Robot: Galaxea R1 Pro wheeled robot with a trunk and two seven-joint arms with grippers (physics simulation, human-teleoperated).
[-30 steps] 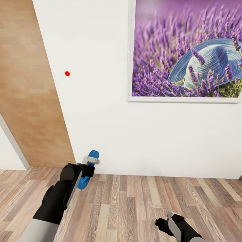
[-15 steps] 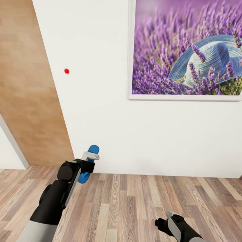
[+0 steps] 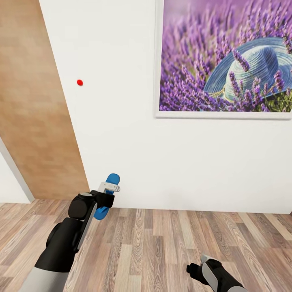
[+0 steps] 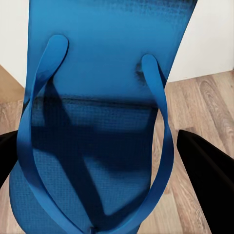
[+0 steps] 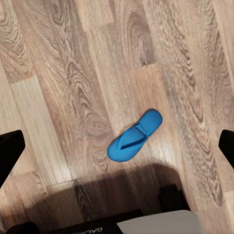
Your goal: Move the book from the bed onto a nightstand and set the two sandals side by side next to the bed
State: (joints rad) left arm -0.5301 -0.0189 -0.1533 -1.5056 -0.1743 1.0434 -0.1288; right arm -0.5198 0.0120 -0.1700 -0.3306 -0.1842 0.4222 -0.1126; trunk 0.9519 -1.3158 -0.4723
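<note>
My left gripper (image 3: 108, 187) is shut on one bright blue sandal (image 3: 113, 179), holding it off the floor close to the white wall. In the left wrist view this sandal (image 4: 105, 73) shows its strap side between the black fingers (image 4: 204, 168). The second sandal (image 5: 134, 136) lies flat on the wood floor, below my right gripper (image 5: 117, 148). That right gripper (image 3: 198, 265) hangs low at the head view's lower right, open and holding nothing. The book, the bed and the nightstand are out of view.
A white wall (image 3: 121, 121) stands straight ahead with a large framed lavender picture (image 3: 225, 61) and a small red dot (image 3: 80, 82). A light wooden door (image 3: 32, 113) is at the left. Wood-plank floor (image 3: 162, 243) runs between me and the wall.
The whole head picture has slid up slightly, so the camera moved. The left gripper still holds the sandal, a touch higher against the wall. The right gripper has hardly moved.
</note>
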